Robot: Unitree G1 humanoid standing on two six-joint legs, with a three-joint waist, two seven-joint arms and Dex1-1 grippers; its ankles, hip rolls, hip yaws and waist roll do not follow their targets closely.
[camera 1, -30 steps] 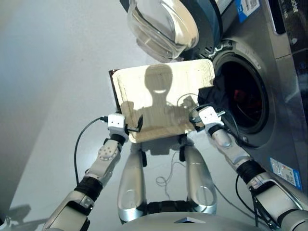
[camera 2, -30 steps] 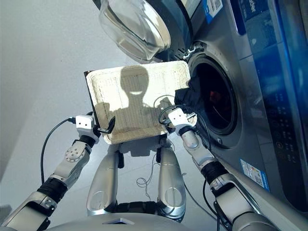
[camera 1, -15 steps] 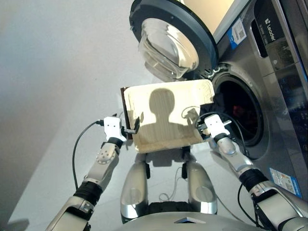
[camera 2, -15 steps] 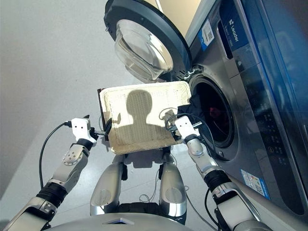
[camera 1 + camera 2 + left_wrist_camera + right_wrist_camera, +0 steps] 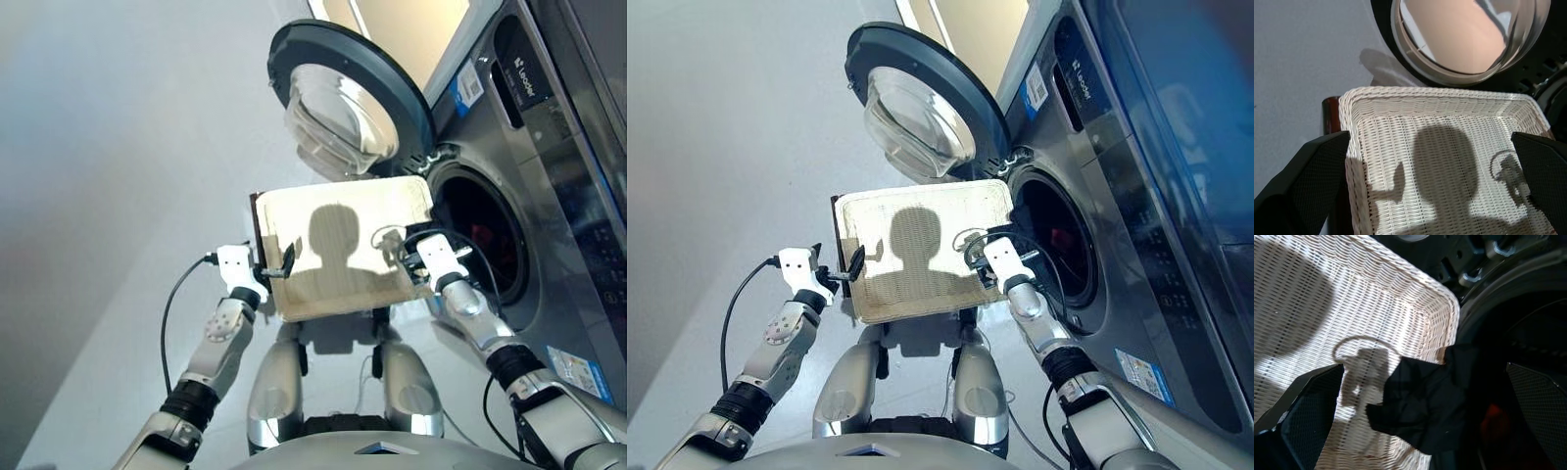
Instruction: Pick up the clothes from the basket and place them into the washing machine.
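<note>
The cream wicker basket (image 5: 338,245) lies in front of me with its floor bare. A black garment (image 5: 1425,406) hangs over its right rim into the porthole of the washing machine (image 5: 485,245). Something red (image 5: 1493,418) shows deep inside the dark drum. My left gripper (image 5: 277,264) is open at the basket's near left corner, and the wrist view shows its fingers (image 5: 1308,181) spread wide with the basket's left rim between. My right gripper (image 5: 413,257) is open at the basket's right edge, with the black garment between its fingers.
The round glass door (image 5: 348,108) stands swung open above the basket's far side. A dark reddish-brown support (image 5: 1330,115) shows under the basket's left edge. Grey floor (image 5: 118,196) lies to the left, and the machine's front panel (image 5: 578,196) fills the right.
The camera has tilted up, so more of the door and the machine's front shows. Both grippers keep about the same places beside the basket, and the black garment still hangs at the rim.
</note>
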